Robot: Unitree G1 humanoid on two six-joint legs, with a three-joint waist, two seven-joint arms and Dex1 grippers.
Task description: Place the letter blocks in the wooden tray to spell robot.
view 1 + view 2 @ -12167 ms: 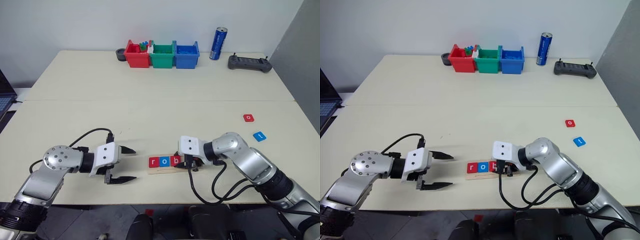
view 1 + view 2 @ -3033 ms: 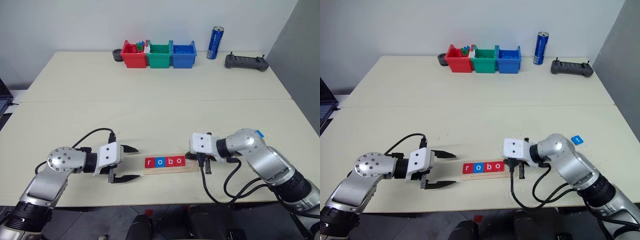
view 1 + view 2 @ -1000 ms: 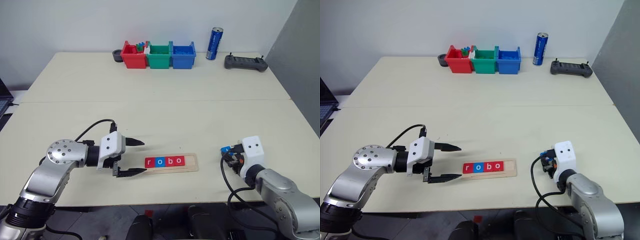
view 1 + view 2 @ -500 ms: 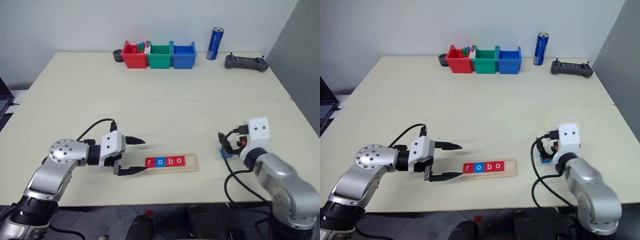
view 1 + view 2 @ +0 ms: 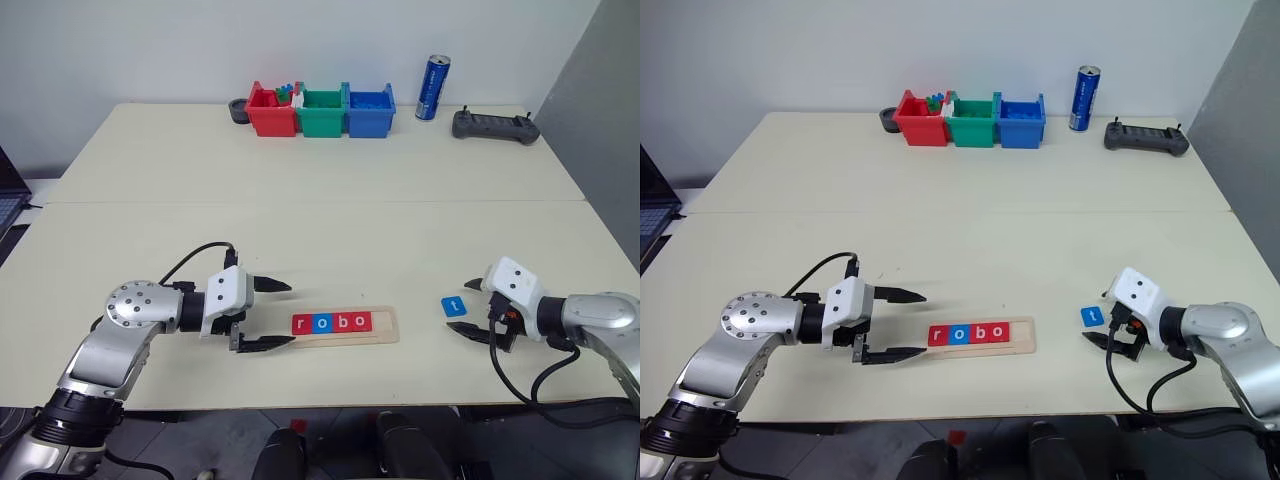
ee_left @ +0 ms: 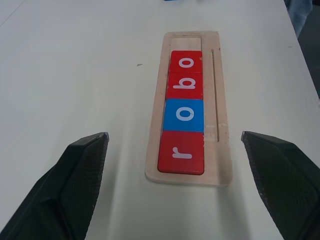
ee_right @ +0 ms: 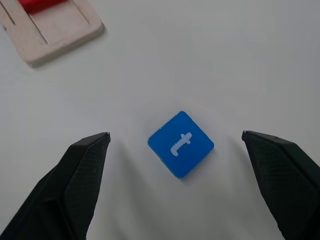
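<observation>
Blue t block [image 7: 180, 144] flat on the worktop [image 5: 330, 210], turned cornerwise, apart from the wooden tray [image 5: 385, 326] holding r, o, b, o with one end slot bare. Right hand [image 5: 468, 309] spread around it, empty. Best squared to flat edges before pinching. Left hand [image 5: 268, 314] spread, empty, beside tray's r end.

Tray blocks [image 6: 182, 112] read "robo"; loose blue block [image 7: 180, 144] "t"

Head stereo pair looks down over table [image 5: 320, 200]; wrist cameras close, facing tabletop.
</observation>
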